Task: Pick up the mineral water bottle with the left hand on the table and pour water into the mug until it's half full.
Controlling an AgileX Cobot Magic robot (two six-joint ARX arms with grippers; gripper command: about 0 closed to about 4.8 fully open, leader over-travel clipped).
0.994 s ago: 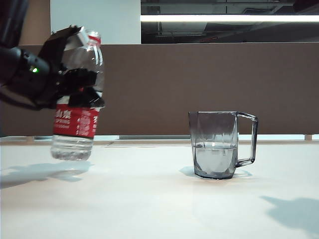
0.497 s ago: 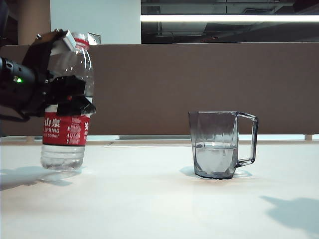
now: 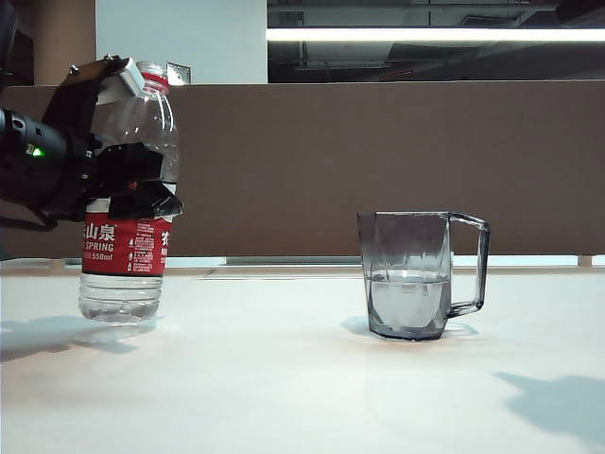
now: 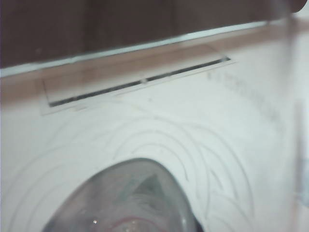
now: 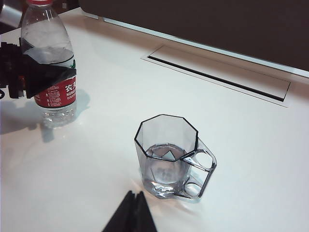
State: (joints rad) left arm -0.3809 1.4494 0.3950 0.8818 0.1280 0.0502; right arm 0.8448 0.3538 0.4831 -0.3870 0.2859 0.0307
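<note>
The mineral water bottle (image 3: 123,251) stands upright at the left of the table (image 3: 284,388), its base at the tabletop; I cannot tell if it touches. My left gripper (image 3: 142,175) is shut on its clear upper body above the red label. In the right wrist view, the bottle (image 5: 54,94) and the left gripper (image 5: 43,72) show at the far side. Up close, the left wrist view is filled by the bottle (image 4: 130,203). The smoky mug (image 3: 408,274) stands to the right, water about halfway up, handle facing right. My right gripper (image 5: 133,198) hangs shut high up to the right of the mug (image 5: 166,150).
A brown partition (image 3: 378,161) runs along the table's far edge. A long flat slot cover (image 5: 217,75) is set into the tabletop beyond the mug. Bare white tabletop lies between bottle and mug.
The left gripper has carried the bottle down and slightly left, and the bottle has gone from a slight tilt to upright. The mug and the right gripper have kept still.
</note>
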